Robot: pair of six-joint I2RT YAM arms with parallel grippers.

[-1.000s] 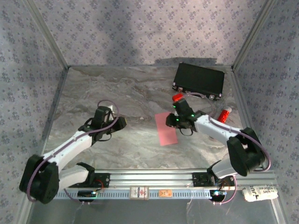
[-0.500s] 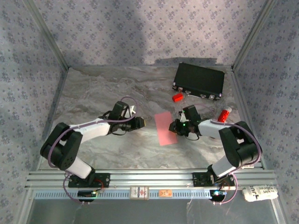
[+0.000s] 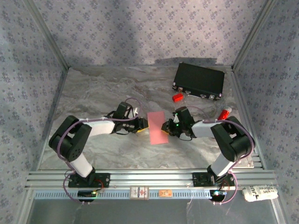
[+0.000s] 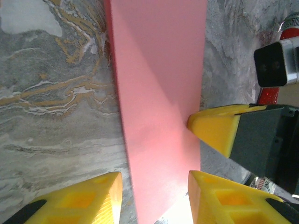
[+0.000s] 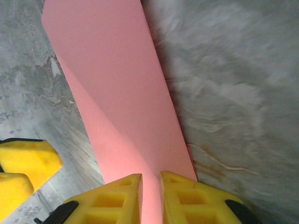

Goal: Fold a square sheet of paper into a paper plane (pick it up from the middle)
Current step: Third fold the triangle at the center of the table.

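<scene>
Sheet: Your square sheet of paper [image 3: 158,127] lies mid-desk [image 3: 103,93] as a narrow pink strip, apparently folded over once. It sits between the two grippers.
Right gripper: Your right gripper [image 3: 165,128] pinches the strip's right edge, its fingers pressed almost together on the paper.
Left gripper: Your left gripper [image 3: 144,126] has its fingers spread, with the strip running between them. It grips nothing.
Just changed: A second ago the left arm hung well back to the left and the sheet lay further right. Now the left gripper has come right up to the strip, the strip has slid leftward, and the right fingers have narrowed onto it.
Meaning: You look set up for a two-handed fold. No pointed nose or centre crease shows, so most of the plane is still to do.
Wrist views: The left wrist shows a right finger touching the strip's edge. The right wrist shows paper entering the slit between its own fingers, which is too small to read from above.
Overhead: The overhead view places the surroundings. The small red block [image 3: 177,97], the red-and-white tube [image 3: 224,113] and the black case [image 3: 199,80] all sit apart from the sheet.
</scene>
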